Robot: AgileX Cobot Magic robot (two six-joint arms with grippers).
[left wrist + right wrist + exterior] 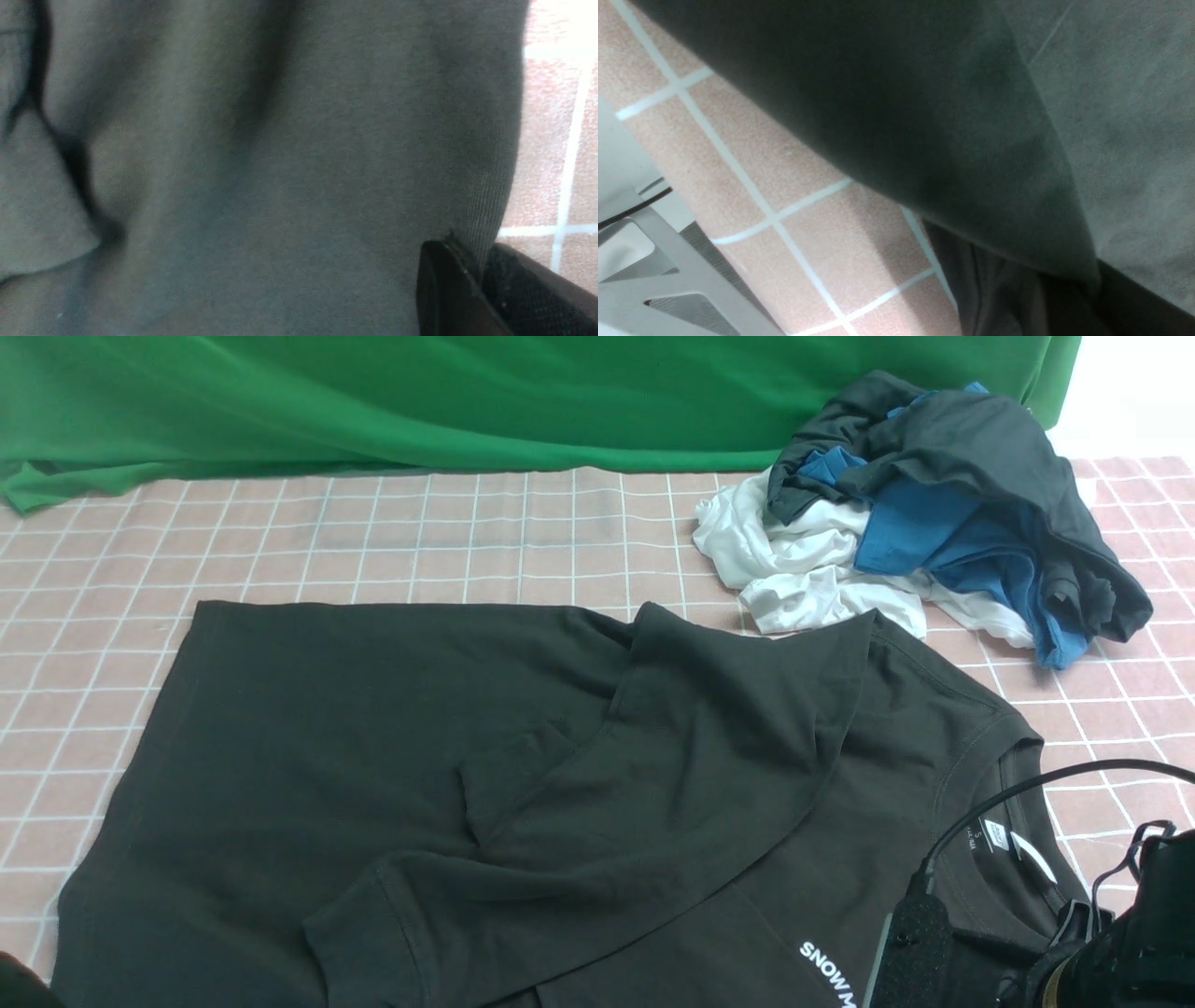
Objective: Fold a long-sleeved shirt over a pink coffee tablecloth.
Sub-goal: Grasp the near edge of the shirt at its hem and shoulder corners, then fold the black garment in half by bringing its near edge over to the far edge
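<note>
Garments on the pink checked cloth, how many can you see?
4: the black long-sleeved shirt spread near the front; heaped at the far right, a white garment, a blue cloth and a dark grey garment. More may be hidden there.

Long-sleeved shirt [373,728]: chest lettering [829,975] cut off at lower edge.

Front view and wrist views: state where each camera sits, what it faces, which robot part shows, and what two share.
Front view: between the arms, facing forward over the long-sleeved shirt on the pink coffee tablecloth; right arm shows.
Left wrist view: left wrist, facing the shirt; left gripper is closing on its ribbed edge.
Right wrist view: right wrist, facing a raised shirt fold; no robot part clear.
Wrist views share shirt and tablecloth.
</note>
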